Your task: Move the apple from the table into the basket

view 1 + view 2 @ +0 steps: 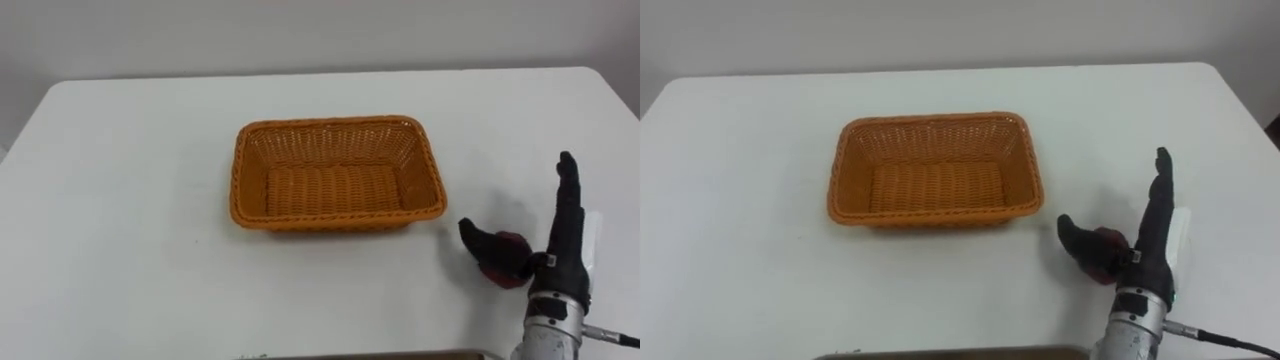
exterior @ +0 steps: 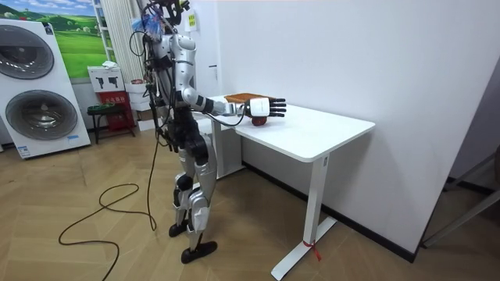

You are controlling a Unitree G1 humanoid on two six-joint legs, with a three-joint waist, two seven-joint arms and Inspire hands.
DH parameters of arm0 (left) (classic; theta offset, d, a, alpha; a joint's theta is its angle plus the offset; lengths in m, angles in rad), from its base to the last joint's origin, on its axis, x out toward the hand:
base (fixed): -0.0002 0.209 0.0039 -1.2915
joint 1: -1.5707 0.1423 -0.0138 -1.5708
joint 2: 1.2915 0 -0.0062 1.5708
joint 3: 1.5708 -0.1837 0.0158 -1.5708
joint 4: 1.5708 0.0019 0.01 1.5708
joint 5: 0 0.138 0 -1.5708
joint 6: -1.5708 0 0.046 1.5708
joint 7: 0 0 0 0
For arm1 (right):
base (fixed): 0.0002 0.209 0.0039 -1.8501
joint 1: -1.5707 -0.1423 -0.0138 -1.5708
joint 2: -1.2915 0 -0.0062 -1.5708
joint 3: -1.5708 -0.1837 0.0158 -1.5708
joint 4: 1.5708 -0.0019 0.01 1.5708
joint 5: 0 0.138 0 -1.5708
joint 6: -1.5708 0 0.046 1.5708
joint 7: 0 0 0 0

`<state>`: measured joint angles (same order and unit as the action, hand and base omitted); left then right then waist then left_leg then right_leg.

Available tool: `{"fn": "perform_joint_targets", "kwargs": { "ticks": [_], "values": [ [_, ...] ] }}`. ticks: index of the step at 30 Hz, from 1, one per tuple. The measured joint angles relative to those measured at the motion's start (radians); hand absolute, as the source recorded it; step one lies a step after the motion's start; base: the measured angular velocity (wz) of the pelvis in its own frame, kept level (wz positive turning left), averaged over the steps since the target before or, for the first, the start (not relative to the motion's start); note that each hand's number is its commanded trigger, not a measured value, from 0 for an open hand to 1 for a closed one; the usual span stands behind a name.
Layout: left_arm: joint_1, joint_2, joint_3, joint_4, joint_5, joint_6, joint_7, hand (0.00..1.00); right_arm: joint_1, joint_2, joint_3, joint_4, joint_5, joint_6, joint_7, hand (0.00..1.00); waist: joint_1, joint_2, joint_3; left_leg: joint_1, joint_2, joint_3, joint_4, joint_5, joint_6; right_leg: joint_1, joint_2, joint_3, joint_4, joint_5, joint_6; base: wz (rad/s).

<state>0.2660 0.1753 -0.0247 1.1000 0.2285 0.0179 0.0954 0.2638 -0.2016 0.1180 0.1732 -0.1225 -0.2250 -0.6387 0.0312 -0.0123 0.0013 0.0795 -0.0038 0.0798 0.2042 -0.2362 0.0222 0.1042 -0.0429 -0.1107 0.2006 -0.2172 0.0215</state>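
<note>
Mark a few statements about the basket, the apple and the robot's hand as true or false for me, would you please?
1. The wicker basket is empty. True.
2. The apple lies inside the basket. False: it is outside, to the basket's right, next to the right hand.
3. The right hand's fingers are straight, not curled round the apple. True.
4. The robot kneels at the table. False: the room view shows it standing.
</note>
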Motion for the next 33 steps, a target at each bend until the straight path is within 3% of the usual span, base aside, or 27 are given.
{"fn": "perform_joint_targets", "kwargs": {
  "ticks": [9, 10, 11, 13, 20, 33],
  "values": [
    [0.004, 0.001, 0.0, 0.0, 0.002, 0.007, -0.002, 0.0, 0.046, 0.001, -0.001, 0.087, -0.036, -0.003, 0.02, 0.0, -0.002, -0.013, -0.0062, 0.019, -0.001, 0.0, 0.0, 0.0, 0.0, 0.017, 0.0, -0.001, -0.019, 0.001, 0.001, 0.0],
    [0.003, 0.001, 0.0, -0.002, 0.001, 0.007, -0.002, 0.0, 0.053, 0.005, 0.001, 0.089, -0.035, -0.007, 0.026, 0.13, -0.002, -0.014, -0.0067, 0.02, -0.001, 0.002, 0.0, 0.0, 0.0, 0.017, 0.0, -0.001, -0.019, 0.001, 0.001, -0.03],
    [-0.001, 0.001, 0.0, -0.004, 0.002, 0.007, -0.001, 0.0, 0.051, 0.006, 0.009, 0.092, -0.036, -0.013, 0.032, 0.64, -0.003, -0.013, -0.0069, 0.021, -0.001, 0.002, 0.0, 0.0, 0.0, 0.018, -0.001, -0.001, -0.019, 0.001, 0.001, 0.0],
    [-0.007, 0.001, 0.001, -0.008, 0.002, 0.004, 0.001, 0.0, 0.052, 0.006, 0.016, 0.106, -0.036, -0.023, 0.042, 1.0, -0.003, -0.013, -0.0065, 0.021, -0.001, 0.002, 0.0, 0.0, 0.0, 0.018, -0.001, -0.001, -0.02, 0.001, 0.001, 0.0],
    [-0.002, 0.002, 0.005, 0.004, 0.0, -0.003, 0.002, 0.0, 0.014, 0.0, -0.023, 0.221, -0.067, -0.072, 0.021, 1.0, -0.001, -0.007, -0.006, 0.02, 0.004, 0.002, -0.002, 0.0, 0.0, 0.023, 0.004, 0.0, -0.022, 0.014, -0.001, 0.0],
    [-0.006, 0.001, 0.013, 0.031, 0.0, -0.001, 0.003, 0.0, -0.007, -0.009, -0.064, 0.293, -0.123, -0.09, -0.05, 1.0, -0.004, -0.008, -0.0065, 0.038, 0.007, -0.001, 0.0, 0.0, -0.001, 0.054, 0.008, -0.004, -0.035, 0.019, -0.002, 0.01]
  ]
}}
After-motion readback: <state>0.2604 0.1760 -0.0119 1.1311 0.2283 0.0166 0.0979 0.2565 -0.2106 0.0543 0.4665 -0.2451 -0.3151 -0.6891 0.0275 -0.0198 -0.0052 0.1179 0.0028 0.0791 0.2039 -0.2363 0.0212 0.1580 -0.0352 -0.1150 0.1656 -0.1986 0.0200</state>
